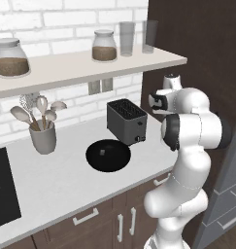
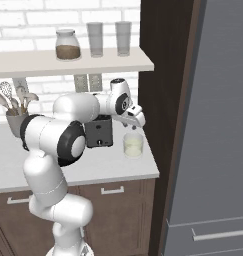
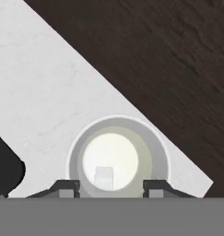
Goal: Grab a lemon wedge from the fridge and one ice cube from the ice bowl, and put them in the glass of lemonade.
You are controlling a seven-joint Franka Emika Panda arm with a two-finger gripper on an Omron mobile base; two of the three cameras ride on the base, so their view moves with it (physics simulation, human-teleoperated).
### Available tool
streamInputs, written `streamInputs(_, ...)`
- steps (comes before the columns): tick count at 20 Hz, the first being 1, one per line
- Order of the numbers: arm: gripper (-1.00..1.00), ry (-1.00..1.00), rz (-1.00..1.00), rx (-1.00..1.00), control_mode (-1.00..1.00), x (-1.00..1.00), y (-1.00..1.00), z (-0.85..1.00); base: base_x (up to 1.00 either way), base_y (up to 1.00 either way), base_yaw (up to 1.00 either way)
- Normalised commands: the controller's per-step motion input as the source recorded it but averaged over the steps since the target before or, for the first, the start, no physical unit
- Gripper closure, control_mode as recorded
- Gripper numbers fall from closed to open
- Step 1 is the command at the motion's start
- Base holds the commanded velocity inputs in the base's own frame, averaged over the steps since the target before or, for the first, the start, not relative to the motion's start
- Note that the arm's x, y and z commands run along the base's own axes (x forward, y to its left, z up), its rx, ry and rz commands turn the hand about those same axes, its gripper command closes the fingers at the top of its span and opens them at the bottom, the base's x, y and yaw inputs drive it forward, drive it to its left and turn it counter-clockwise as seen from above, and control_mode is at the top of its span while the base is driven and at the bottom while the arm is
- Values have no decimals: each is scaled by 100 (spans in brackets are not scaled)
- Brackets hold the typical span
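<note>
Over the counter's right end: gripper (image 2: 138, 121) hangs just above the glass of lemonade (image 2: 133, 145)
Jaws: parted about as wide as the glass's mouth in the hand view, fingertips (image 3: 67, 188) at 7 and 5 o'clock of the rim, nothing clamped between them
Ice cube (image 3: 104, 177): small pale block in the liquid, at 6 o'clock inside the glass, apart from both fingertips
Glass position: on the white counter (image 2: 108, 162), beside the dark wood panel (image 2: 163, 100), at 3 o'clock of the toaster (image 2: 99, 131)
Ice bowl (image 1: 108, 155): black, at 7 o'clock of the toaster, one tiny pale cube in it
Fridge (image 2: 218, 125): grey, right of the wood panel, door shut
Lemon wedge: cannot tell where it is
</note>
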Motion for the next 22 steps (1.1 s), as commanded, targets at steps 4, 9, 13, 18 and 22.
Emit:
streamInputs(4,-100,0,0,0,-100,0,0,0,0,0,0)
streamInputs(9,-100,0,0,0,-100,-3,0,0,0,0,0)
streamInputs(13,-100,-12,0,7,-100,-25,-11,1,0,0,0)
streamInputs(18,-100,-14,0,14,-100,-29,-24,8,0,0,0)
streamInputs(22,-100,-15,0,15,-100,-28,-20,12,0,0,0)
